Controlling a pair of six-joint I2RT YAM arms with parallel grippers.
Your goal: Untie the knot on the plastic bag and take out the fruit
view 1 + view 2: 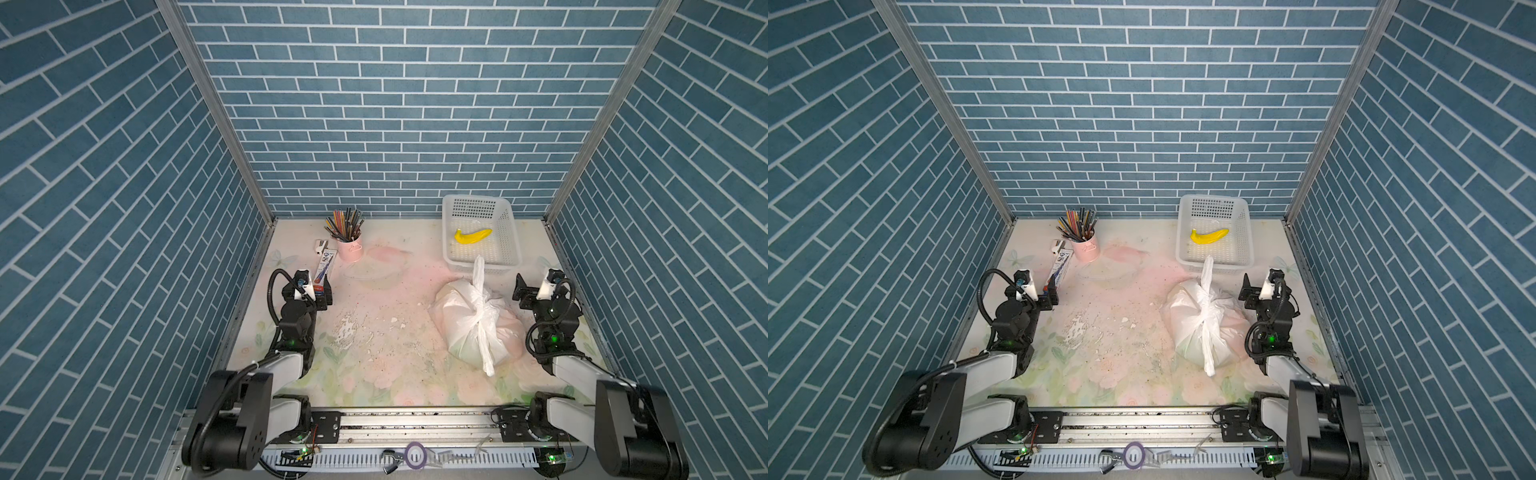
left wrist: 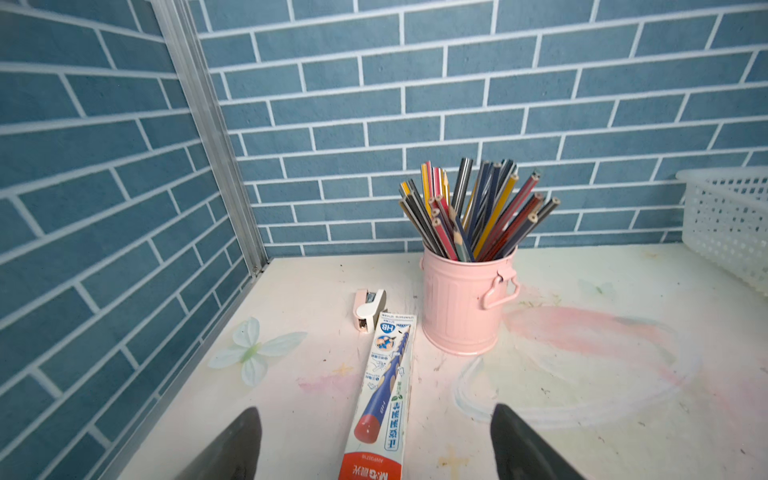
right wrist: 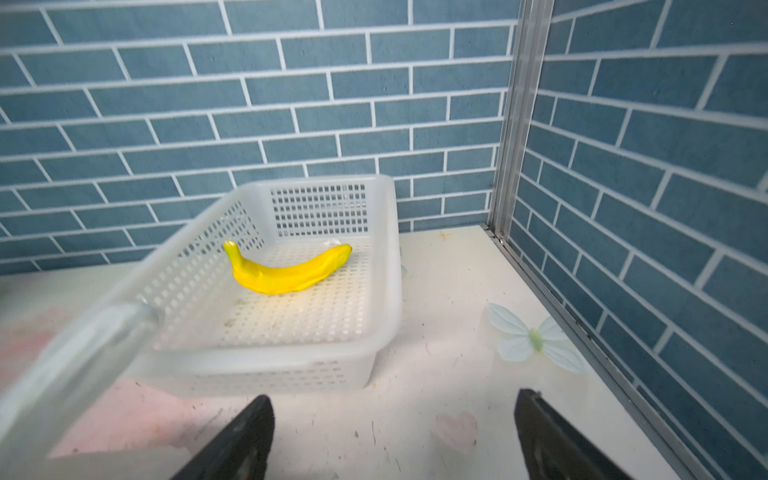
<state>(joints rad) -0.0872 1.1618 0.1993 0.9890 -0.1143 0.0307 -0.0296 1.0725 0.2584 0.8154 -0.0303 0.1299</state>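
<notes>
The bag [image 1: 455, 320] lies on the right half of the counter [image 1: 374, 299], just in front of the basket [image 1: 469, 198]. It is bulging and closed. The knot [image 1: 483, 311] sits tied on top of it, in both top views. From the knot one strip [image 1: 478, 270] runs back to the basket's near wall. The other strip [image 1: 487, 357] trails forward over the bag, with its tip on the counter. A faint pink tint shows through the plastic, but no single fruit can be made out inside. A yellow banana [image 3: 286, 270] lies alone on the basket floor.

The right arm [image 1: 552, 316] stands just right of the bag and seems to be apart from it. Its jaws are spread wide with nothing between them, over bare counter in front of the basket. A blurred pale strip [image 3: 83, 353] crosses the near side of the right wrist view.

The left arm [image 1: 297, 316] is on the far left of the counter, well apart from the bag. Its jaws are also wide open and hold nothing. The near end of a pencil box [image 2: 382, 386] lies on the counter between them. Beyond the box stand a pink cup [image 2: 461, 307] full of pencils [image 2: 473, 212] and a small stapler [image 2: 368, 309].
</notes>
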